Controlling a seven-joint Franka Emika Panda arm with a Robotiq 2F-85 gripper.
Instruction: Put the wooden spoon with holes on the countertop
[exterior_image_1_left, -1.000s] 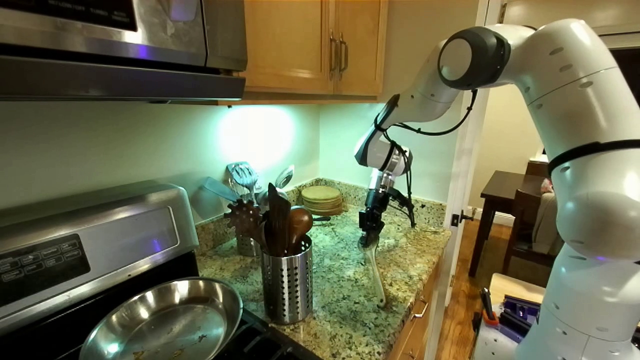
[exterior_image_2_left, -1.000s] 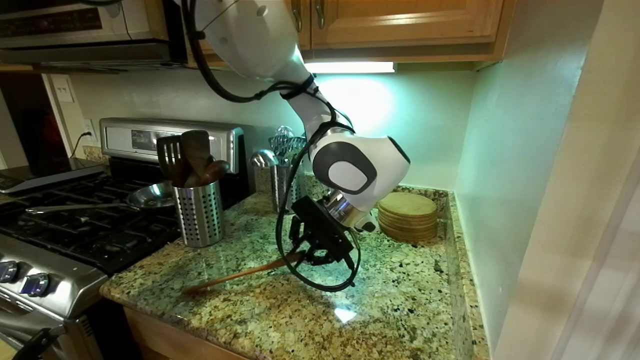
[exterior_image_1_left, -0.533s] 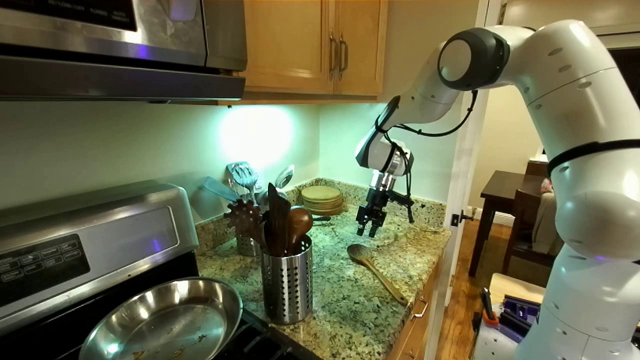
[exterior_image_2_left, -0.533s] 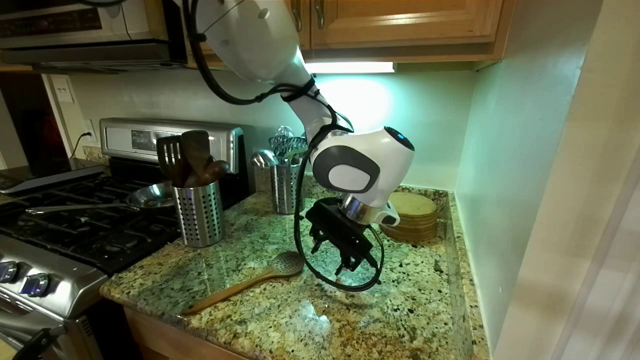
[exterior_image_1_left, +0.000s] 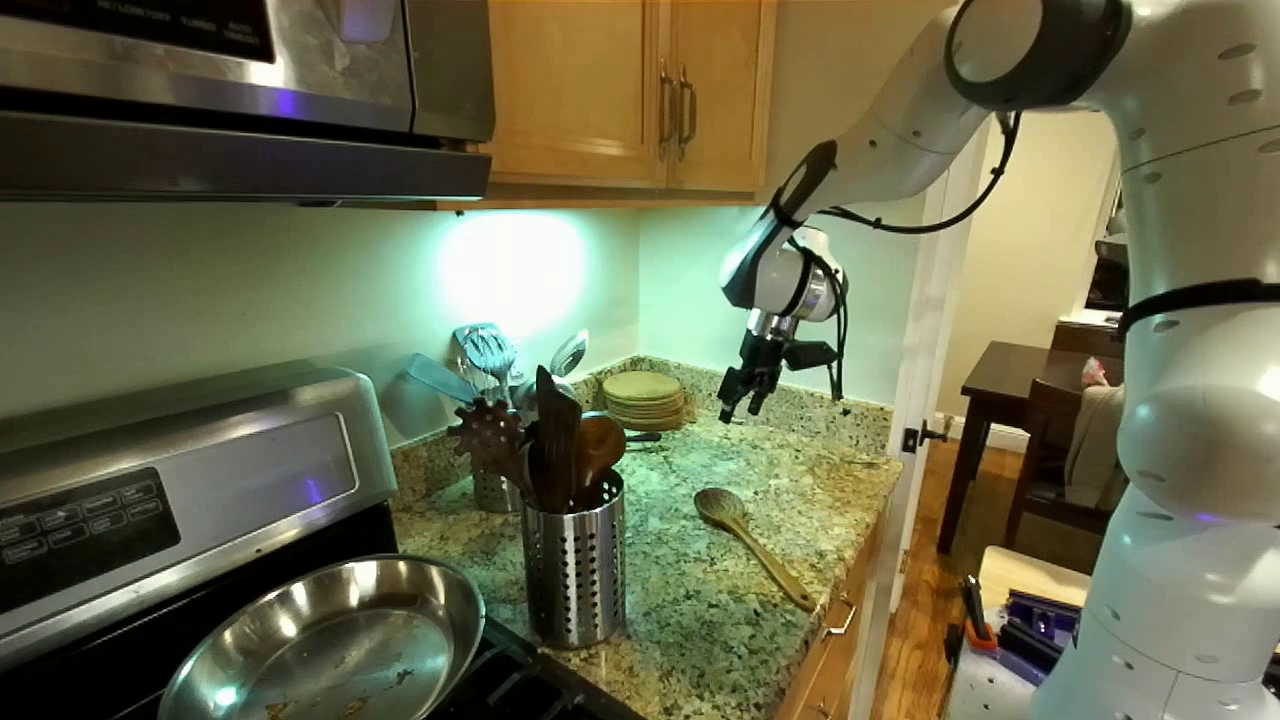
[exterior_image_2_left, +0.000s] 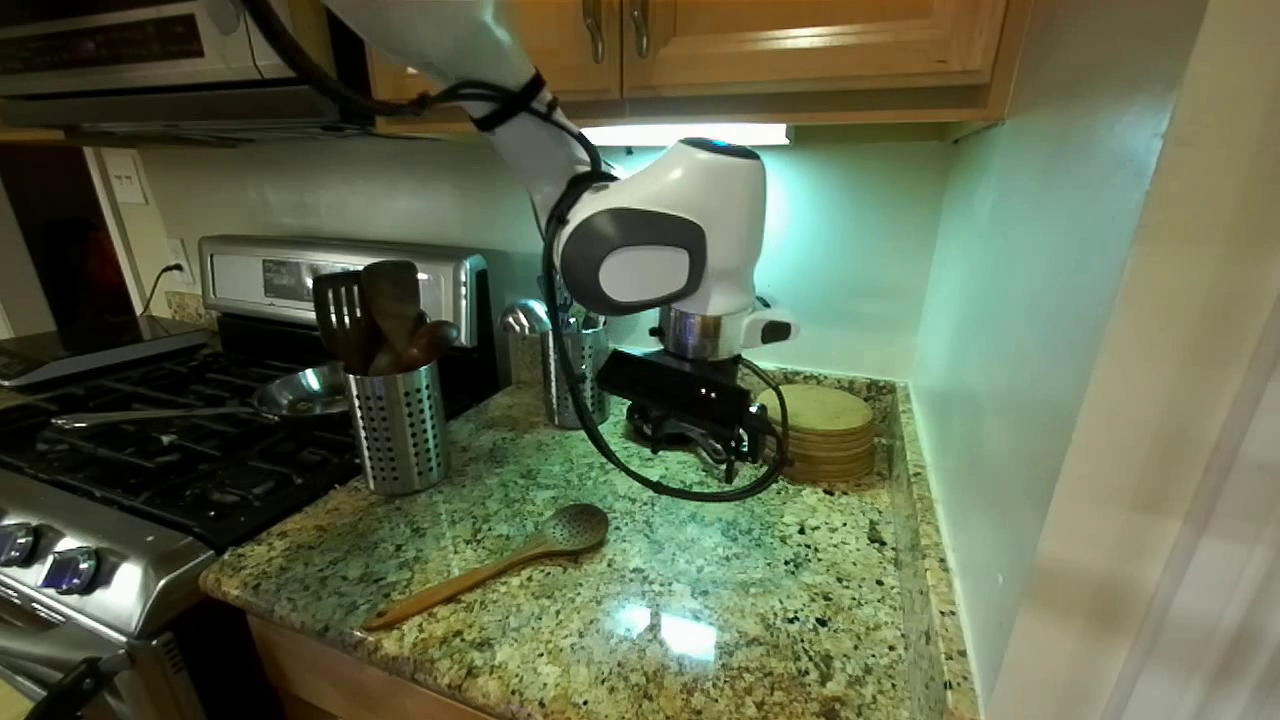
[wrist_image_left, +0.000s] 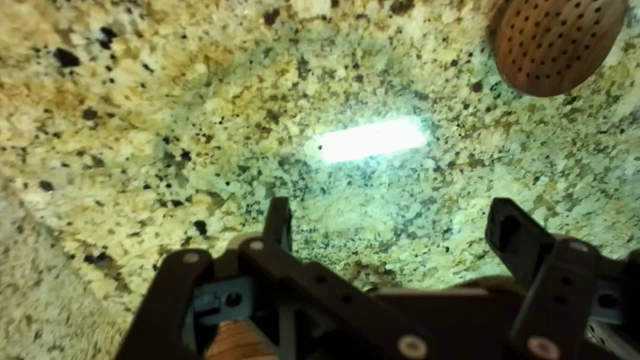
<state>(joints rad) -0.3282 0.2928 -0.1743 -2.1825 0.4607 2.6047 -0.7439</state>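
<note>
The wooden spoon with holes (exterior_image_1_left: 719, 505) lies flat on the speckled granite countertop (exterior_image_1_left: 690, 610), its handle pointing toward the front edge. Its perforated oval head (exterior_image_2_left: 575, 528) faces up in an exterior view. At the upper right of the wrist view, part of that spoon's head (wrist_image_left: 557, 47) shows. My gripper (exterior_image_1_left: 741, 412) hangs above the counter, higher than the spoon and toward the wall side of its head. Between the widely spread fingers of the gripper (wrist_image_left: 390, 201) only granite is visible, so it is open and touches nothing.
A perforated steel canister (exterior_image_1_left: 575, 585) full of dark wooden utensils stands beside the stove. Behind it is another canister (exterior_image_2_left: 575, 380) with metal utensils. Round wooden boards (exterior_image_2_left: 815, 440) are stacked in the corner. A steel pan (exterior_image_1_left: 335, 640) sits on the stove; cabinets (exterior_image_1_left: 620, 95) hang overhead.
The gripper was around the spoon's head one second ago, then let go. The spoon rolled over to lie flat, head up. The arm has since risen away from it.
</note>
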